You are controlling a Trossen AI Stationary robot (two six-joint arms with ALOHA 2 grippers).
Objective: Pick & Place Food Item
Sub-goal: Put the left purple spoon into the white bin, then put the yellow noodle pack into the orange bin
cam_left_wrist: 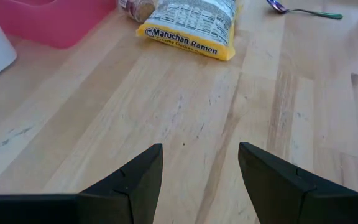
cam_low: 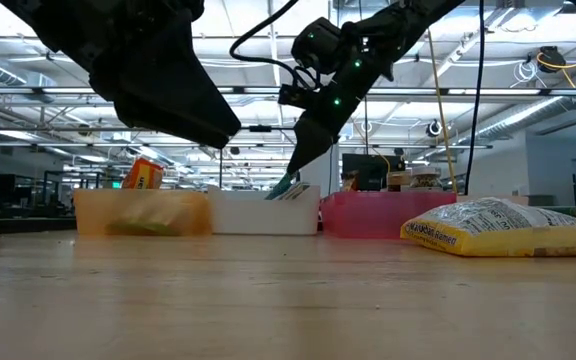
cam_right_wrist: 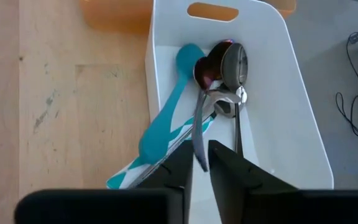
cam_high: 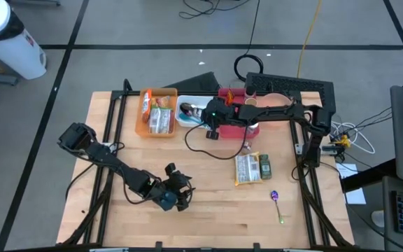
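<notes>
A: What is seen nearest the front edge of the table?

B: The left gripper (cam_high: 182,190) is seen low over bare wood. Its fingers are partly open and nothing is held between them.

A: And beyond it?

B: A purple spoon (cam_high: 276,204) with a green handle is seen to the right. Farther in lies the ramen packet (cam_high: 246,169), flat on the wood and well apart from both grippers. Its long axis runs from the near edge toward the far edge, slightly tilted. A small dark-green item (cam_high: 265,166) lies just beside it.

A: What is added by the other views?

B: In the left wrist view the printed end of the ramen packet (cam_left_wrist: 188,28) is turned toward the left gripper (cam_left_wrist: 201,155). In the low view the packet's printed end is shown too.

A: What is at the far side?

B: An orange bin (cam_high: 145,131), a white bin (cam_high: 181,123) and a pink bin (cam_high: 226,92) are set in a row. Packets are seen in the orange one. The right gripper (cam_high: 196,115) is held just above the white bin.

A: How are its jaws set?

B: They are drawn narrow. In the right wrist view the handle of a metal spoon (cam_right_wrist: 197,121) is held in the slit of the right gripper (cam_right_wrist: 201,155), beside a teal utensil (cam_right_wrist: 166,112).
</notes>
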